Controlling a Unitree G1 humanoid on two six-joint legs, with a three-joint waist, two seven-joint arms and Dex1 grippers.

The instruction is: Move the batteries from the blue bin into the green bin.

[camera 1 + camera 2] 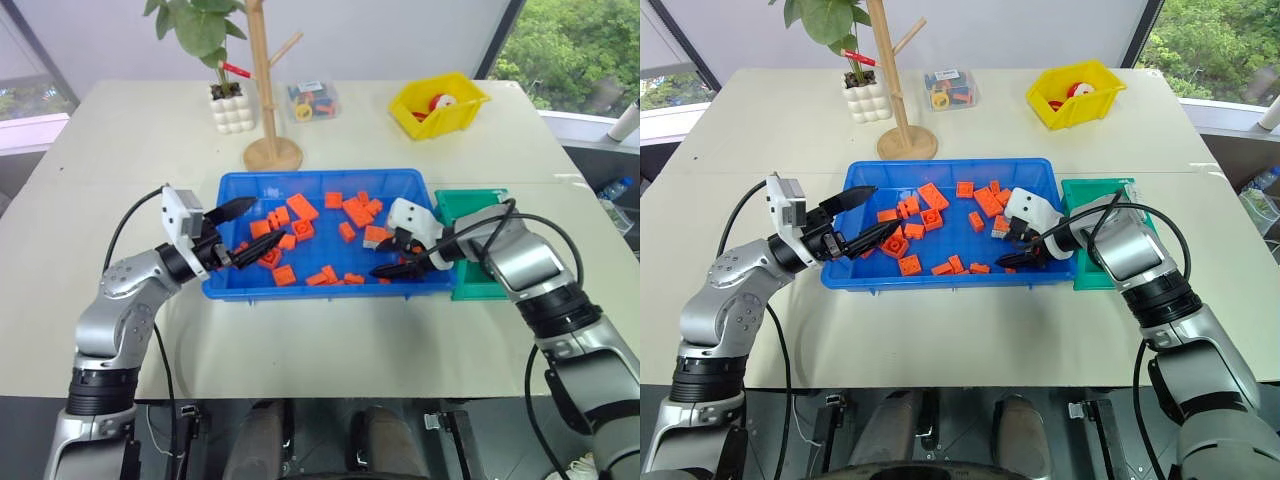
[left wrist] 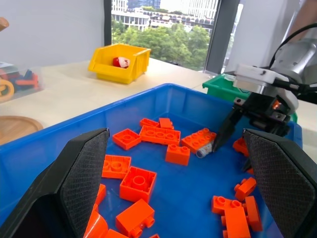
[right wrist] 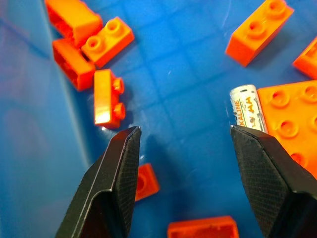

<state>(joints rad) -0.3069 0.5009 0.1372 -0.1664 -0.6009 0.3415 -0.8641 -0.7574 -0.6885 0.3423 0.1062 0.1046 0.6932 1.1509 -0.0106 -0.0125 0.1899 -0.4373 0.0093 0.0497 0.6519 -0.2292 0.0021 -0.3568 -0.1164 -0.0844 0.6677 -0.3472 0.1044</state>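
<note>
Right gripper (image 3: 183,148), jaws wide and empty, hangs low in blue bin (image 1: 240,190) w/ AA battery (image 3: 247,108) at 1 o'clock just beyond right finger, long axis running away, beside an orange plate brick (image 3: 292,124); left gripper (image 1: 240,232), also open, farther off.

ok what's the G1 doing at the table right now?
It is sorting batteries out of the blue bin. The right end effector is open and low inside the bin, among the orange bricks, with one battery lying just beside one finger, not yet gripped. The left end effector hovers open over the bin's other end, holding nothing. The green bin sits right beside the blue one.
</note>
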